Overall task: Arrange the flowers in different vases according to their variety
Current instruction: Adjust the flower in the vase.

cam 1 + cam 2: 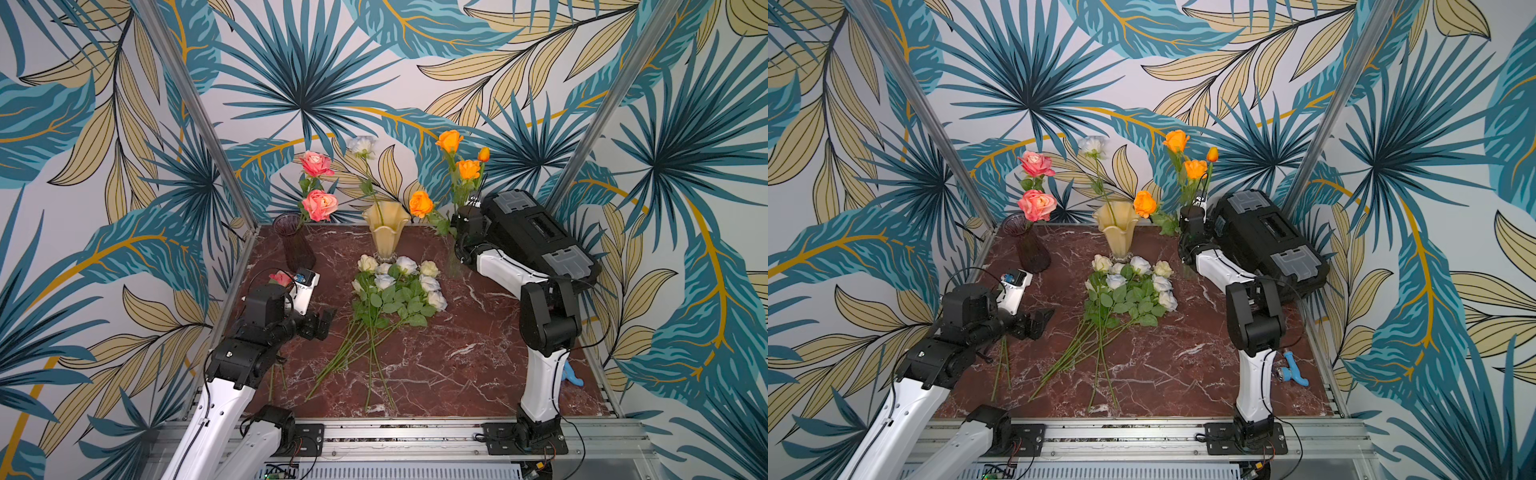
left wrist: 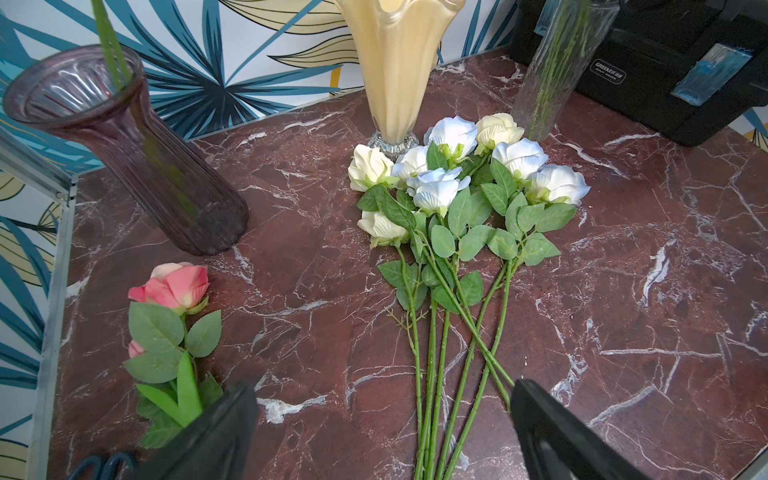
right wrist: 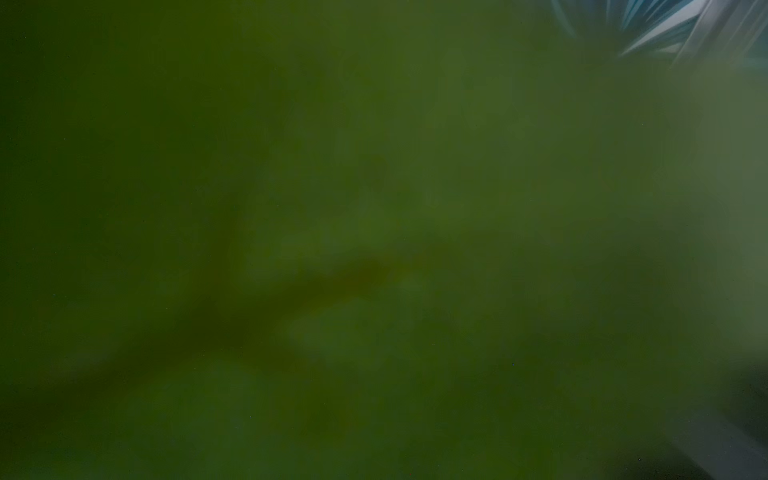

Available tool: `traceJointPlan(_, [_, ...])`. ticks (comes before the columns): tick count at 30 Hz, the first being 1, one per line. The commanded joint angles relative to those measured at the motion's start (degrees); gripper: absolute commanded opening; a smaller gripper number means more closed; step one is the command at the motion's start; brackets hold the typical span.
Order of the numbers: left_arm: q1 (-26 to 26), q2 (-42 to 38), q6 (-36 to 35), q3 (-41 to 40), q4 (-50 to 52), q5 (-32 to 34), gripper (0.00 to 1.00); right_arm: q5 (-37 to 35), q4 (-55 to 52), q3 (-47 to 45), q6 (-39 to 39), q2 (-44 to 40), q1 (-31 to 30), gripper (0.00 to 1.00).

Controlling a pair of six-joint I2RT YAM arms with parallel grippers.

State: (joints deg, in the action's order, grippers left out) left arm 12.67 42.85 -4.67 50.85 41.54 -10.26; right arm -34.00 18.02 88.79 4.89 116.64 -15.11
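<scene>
Left pincer (image 1: 322, 324) wide open, hovering by pink rose (image 2: 174, 286) on bench (image 1: 457, 365), likely next for purple vase (image 1: 297, 245); right pincer (image 1: 459, 222) buried in orange flowers (image 1: 467, 169) at clear vase (image 2: 557, 70), state can't tell; white roses (image 1: 399, 286) unsorted mid-bench

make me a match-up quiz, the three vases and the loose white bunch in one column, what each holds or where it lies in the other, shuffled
1. purple vase
2. cream vase
3. clear vase
4. white rose bunch

A. lies flat on the table
B. holds orange flowers
C. holds pink roses
D. holds one pale rose

Pairs: 1-C, 2-D, 3-B, 4-A
</scene>
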Motion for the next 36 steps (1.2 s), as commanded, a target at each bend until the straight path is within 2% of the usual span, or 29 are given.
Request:
traceJointPlan(1, [0.17,0.16,-0.35,2.72,0.32,0.07,1.00,-2.46,2.91,-3.28,-0.51,-1.03,-0.86,0.55])
traceJointPlan(2, [0.17,0.35,-0.32,2.74,0.23,0.00,1.00,-3.19,3.56,-4.52,-0.30,-1.89,-0.95,0.70])
traceJointPlan(4, [0.16,0.48,-0.27,2.51,-0.43,-0.12,1.00,-4.72,4.03,-6.16,0.19,-3.76,-0.97,0.86])
traceJointPlan(8, [0.17,1.05,-0.10,1.82,-2.10,-0.92,1.00,-4.90,3.71,-9.11,0.07,-8.43,-1.06,0.96])
traceJointPlan(16, [0.16,1.78,0.05,-0.04,-5.98,-3.03,1.00,-5.98,0.65,-11.79,0.07,-13.78,-0.97,0.98])
traceJointPlan(29, [0.16,1.06,-1.64,-1.00,-5.84,-3.75,1.00,-9.70,-6.68,-12.48,2.71,-20.31,-0.97,0.98])
traceJointPlan(36, [0.17,2.34,-1.15,-1.63,-8.68,-3.99,1.00,-9.04,-12.98,-18.46,6.60,-32.25,-0.88,0.99])
